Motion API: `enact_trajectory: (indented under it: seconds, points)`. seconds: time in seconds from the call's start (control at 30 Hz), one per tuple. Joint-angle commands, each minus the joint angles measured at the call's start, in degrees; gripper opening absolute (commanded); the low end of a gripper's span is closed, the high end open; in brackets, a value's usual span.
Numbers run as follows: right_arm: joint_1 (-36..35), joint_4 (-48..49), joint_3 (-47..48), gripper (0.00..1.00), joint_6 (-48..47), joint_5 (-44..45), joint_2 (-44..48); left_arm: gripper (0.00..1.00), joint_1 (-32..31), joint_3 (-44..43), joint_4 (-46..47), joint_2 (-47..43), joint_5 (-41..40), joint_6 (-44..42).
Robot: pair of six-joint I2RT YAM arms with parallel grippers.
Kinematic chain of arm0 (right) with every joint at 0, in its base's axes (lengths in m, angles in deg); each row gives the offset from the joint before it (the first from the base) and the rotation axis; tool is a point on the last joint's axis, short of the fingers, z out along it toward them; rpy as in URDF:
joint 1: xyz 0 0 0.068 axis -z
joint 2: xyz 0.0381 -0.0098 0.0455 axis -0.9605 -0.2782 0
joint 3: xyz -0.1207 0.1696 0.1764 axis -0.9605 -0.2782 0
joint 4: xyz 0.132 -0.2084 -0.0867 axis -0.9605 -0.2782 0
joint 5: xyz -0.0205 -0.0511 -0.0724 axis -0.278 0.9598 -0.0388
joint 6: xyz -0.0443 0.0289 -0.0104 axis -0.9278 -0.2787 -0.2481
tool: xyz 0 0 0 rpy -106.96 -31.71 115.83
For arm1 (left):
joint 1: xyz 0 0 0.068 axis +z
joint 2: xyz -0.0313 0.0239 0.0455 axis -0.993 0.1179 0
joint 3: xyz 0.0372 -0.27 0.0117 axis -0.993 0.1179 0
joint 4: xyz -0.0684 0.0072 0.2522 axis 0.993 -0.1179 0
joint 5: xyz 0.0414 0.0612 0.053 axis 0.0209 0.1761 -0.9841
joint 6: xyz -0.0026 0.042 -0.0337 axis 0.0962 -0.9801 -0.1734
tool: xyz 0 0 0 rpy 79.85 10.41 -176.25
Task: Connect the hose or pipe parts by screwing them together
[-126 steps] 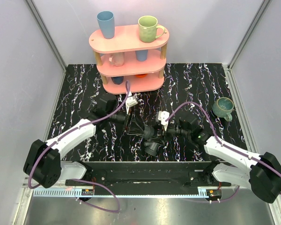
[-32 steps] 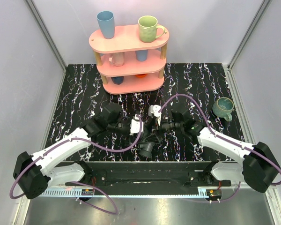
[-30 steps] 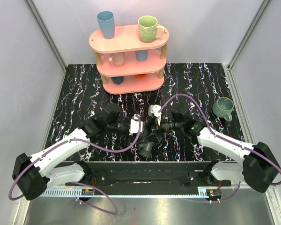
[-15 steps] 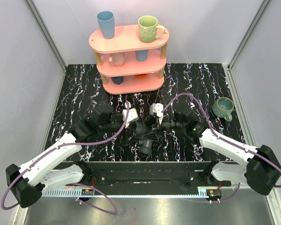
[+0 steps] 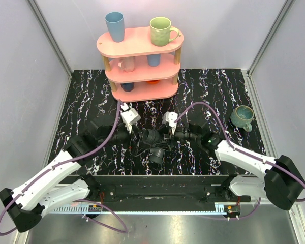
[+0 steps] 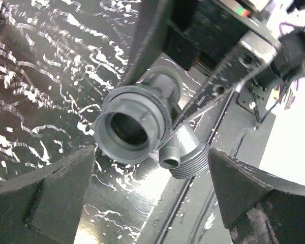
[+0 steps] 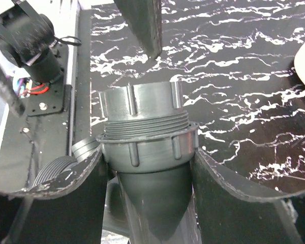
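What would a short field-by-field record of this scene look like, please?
part: T-shaped pipe fitting, black
right arm: right gripper shut on the fitting's body
left arm: left gripper open, facing the fitting's round opening, not gripping
free port: threaded end, nothing screwed on
surroundings: pink shelf at the back; teal mug at the right

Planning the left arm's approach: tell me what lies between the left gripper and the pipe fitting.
Only bare table separates the left gripper and the pipe fitting, as the left wrist view shows.
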Motion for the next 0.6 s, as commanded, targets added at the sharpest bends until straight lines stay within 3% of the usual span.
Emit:
enact_trajectory:
  seconds: [0.0,0.27,0.4,0.57]
  points:
    - [-0.15,9.68,-2.69,0.00,-2.80,3.39,1.73,0.96,0.98,-5.01,1.41,1.27,-10.13,19.12]
    - [-0.15,15.58,-6.30,0.00,-5.36,8.39,4.46,0.91,3.01,-9.68,-5.52,5.05,-14.53,39.89]
    - [-0.07,17.00,-7.19,0.00,-5.80,8.49,5.34,0.90,5.81,-7.94,-5.80,6.46,-10.59,48.67]
    - [-0.15,16.56,-7.10,0.00,-5.80,7.61,5.60,0.90,6.96,-5.47,-1.58,6.99,-7.33,51.51]
